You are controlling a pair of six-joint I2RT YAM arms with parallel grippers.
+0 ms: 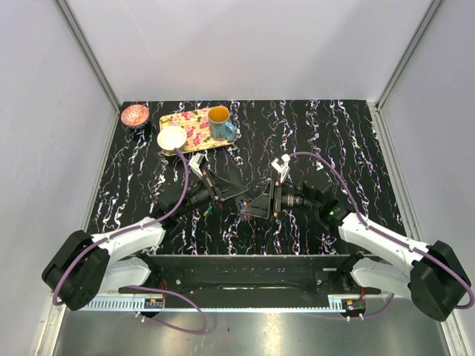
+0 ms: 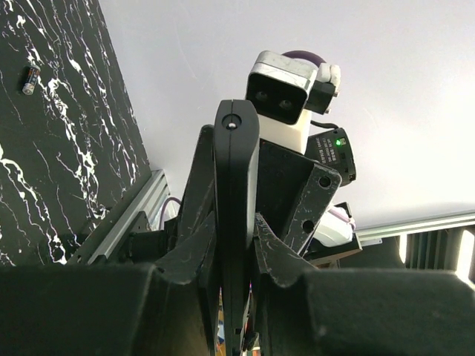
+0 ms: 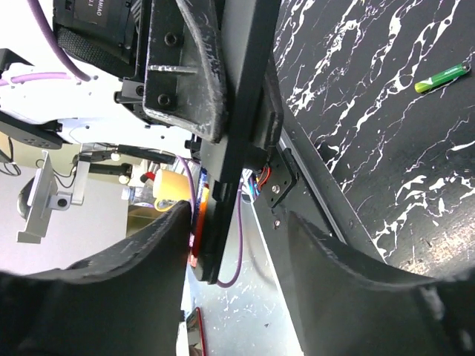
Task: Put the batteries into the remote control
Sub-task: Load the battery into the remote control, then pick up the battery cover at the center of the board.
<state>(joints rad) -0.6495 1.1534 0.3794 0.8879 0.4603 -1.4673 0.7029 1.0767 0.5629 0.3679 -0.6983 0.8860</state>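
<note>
The remote control point(image 2: 236, 170) is a flat black slab held edge-on above the table, with my left gripper point(image 2: 236, 237) shut on its sides. In the right wrist view the remote control point(image 3: 241, 126) hangs between the spread fingers of my right gripper point(image 3: 237, 219). That gripper is open, and its left finger point(image 3: 126, 274) lies close against the slab's face. An orange and blue battery point(image 3: 198, 215) sits in that face. One green battery point(image 3: 443, 77) lies loose on the table, and another battery point(image 2: 30, 78) lies on the marbled top. From above, both grippers meet at mid-table point(image 1: 245, 200).
At the back left stand a floral yellow tray point(image 1: 185, 122), a teal mug point(image 1: 220, 124) on it, a white cup point(image 1: 171, 139) and a pink bowl point(image 1: 135, 115). A metal rail point(image 1: 245, 300) runs along the near edge between the arm bases.
</note>
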